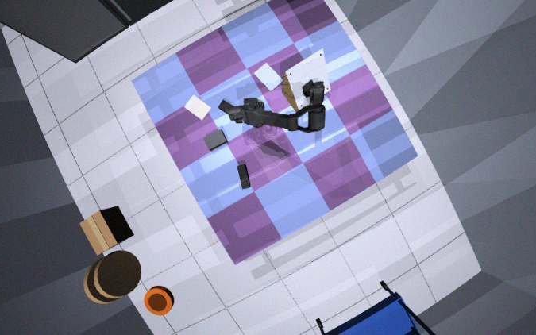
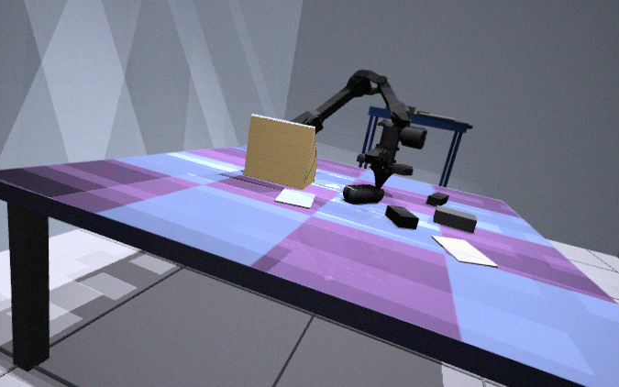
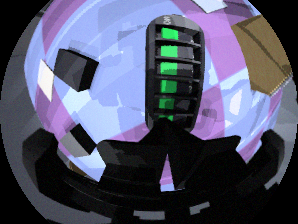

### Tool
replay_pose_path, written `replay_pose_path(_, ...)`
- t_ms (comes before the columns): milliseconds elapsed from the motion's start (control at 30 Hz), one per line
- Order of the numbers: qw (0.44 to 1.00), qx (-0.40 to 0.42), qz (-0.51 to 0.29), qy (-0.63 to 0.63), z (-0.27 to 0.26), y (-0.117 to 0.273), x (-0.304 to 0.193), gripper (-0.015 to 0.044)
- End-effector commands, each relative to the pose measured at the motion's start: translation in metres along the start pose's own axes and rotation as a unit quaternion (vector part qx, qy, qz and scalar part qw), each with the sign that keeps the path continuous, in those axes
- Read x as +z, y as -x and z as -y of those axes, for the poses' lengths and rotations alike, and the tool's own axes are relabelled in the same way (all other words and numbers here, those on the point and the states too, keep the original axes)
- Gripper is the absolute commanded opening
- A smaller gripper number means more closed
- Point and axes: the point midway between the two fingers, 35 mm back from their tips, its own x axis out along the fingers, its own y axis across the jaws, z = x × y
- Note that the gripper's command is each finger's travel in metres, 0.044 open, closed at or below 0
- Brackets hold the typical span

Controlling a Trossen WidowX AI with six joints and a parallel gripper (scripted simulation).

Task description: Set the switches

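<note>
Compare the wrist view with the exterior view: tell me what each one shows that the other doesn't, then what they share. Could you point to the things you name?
Only the wrist view shows the green switch ends and the "ON" marking on the controller unit (image 2: 361,194) (image 3: 150,75).

Only the exterior view shows a table leg (image 2: 28,283) and the blue stand (image 2: 441,120).

Both show that unit, the closed gripper (image 2: 380,186) (image 3: 162,120) and the tan wedge (image 2: 280,151) (image 3: 260,55).

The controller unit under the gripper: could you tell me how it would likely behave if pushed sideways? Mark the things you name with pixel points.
The controller unit (image 2: 363,194) (image 3: 175,75) would probably slide rather than tip, as it lies low and long on the bench. Its rounded ends and edges might let closed fingertips slip off. It looks like a rigid housing, so it should hardly flex.
</note>
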Motion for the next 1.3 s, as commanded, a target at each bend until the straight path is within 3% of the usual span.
replay_pose_path(0, 1.000, -0.003, -0.003, -0.005, 0.002, -0.005, 0.001, 0.0000)
replay_pose_path(367, 1.000, -0.003, -0.003, -0.005, 0.002, -0.005, 0.001, 0.0000)
replay_pose_path(567, 1.000, -0.003, -0.002, -0.005, 0.001, 0.040, 0.001, 0.0000)
replay_pose_path(733, 1.000, -0.002, -0.001, -0.005, 0.002, 0.041, 0.004, 0.0000)
replay_pose_path(900, 1.000, -0.002, 0.000, -0.006, 0.012, 0.044, 0.052, 0.0000)
replay_pose_path(1267, 1.000, -0.002, 0.000, -0.006, 0.012, 0.044, 0.052, 0.0000)
